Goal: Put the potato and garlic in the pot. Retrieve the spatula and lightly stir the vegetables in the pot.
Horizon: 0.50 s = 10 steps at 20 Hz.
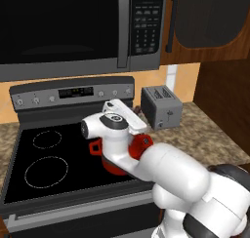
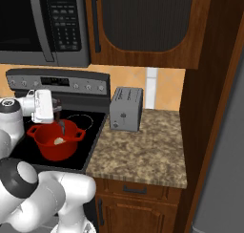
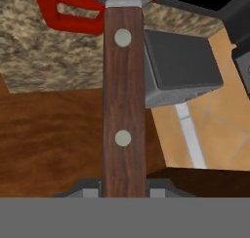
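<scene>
The spatula (image 3: 124,95) sits right between the jaws, which are squeezed tight on the low end of its brown wooden handle, and the handle runs straight out from the gripper (image 3: 124,190) toward the pot (image 3: 73,10). The handle looks hard and stiff, with two round studs in it, and the whole tool looks light, so a hold on the handle end seems a good place, as long as it does not twist in the grip. Its pale grey head is at the far end, up by the red pot. From the right side the spatula (image 2: 61,126) dips into the pot (image 2: 56,140) on the stove (image 2: 88,141), and a small pale lump (image 2: 59,141) lies inside at the bottom. Farther off, a toaster (image 2: 126,109) stands on the counter (image 2: 143,151)
</scene>
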Available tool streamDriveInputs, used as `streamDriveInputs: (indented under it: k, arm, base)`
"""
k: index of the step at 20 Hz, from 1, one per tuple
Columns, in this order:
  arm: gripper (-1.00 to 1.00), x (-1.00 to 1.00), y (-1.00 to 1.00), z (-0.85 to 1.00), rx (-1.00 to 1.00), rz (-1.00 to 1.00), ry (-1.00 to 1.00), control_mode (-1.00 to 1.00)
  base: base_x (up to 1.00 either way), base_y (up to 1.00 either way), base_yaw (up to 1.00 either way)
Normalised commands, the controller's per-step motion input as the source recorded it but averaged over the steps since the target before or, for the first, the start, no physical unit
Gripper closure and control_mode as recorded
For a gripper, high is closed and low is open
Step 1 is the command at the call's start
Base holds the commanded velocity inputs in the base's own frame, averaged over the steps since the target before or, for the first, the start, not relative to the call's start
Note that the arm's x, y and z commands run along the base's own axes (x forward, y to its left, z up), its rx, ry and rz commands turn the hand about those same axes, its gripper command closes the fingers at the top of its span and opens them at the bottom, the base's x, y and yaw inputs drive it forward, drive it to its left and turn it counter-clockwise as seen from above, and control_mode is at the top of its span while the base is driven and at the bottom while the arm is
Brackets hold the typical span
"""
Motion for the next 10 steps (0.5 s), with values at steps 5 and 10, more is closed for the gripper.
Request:
streamDriveInputs:
  k: [5, 10]
  arm:
    - [1.00, 0.00, 0.06, -0.01, -0.08, 0.00, 0.02, -1.00]
    - [1.00, 0.02, 0.00, -0.01, -0.05, 0.00, 0.01, -1.00]
  base:
    - [0.00, 0.00, 0.00]
    - [0.00, 0.00, 0.00]
